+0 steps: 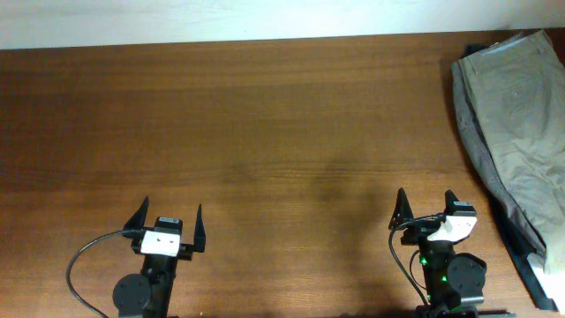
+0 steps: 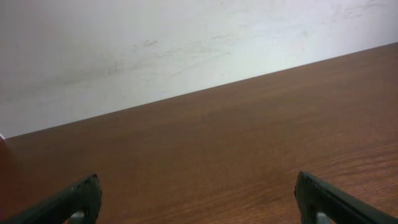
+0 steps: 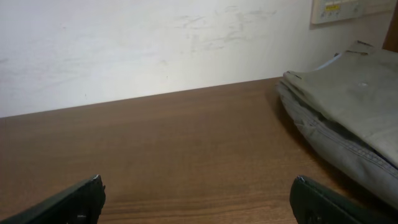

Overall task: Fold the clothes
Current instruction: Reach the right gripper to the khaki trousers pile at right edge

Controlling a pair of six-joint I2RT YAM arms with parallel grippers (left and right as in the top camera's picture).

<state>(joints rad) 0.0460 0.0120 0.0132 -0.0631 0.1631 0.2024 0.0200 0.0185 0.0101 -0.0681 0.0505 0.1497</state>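
A pile of folded grey-beige clothes [image 1: 516, 115] lies at the far right of the table, running from the back edge toward the front. It also shows in the right wrist view [image 3: 348, 109] at the right. My left gripper [image 1: 168, 221] is open and empty at the front left [image 2: 196, 196]. My right gripper [image 1: 425, 205] is open and empty at the front right [image 3: 196, 196], to the left of the clothes and apart from them.
The brown wooden table [image 1: 265, 132] spans the view, with a white wall [image 2: 155, 43] behind it. A dark tray or board edge [image 1: 521, 256] shows under the clothes at the right. A wall plate [image 3: 339, 9] is at the upper right.
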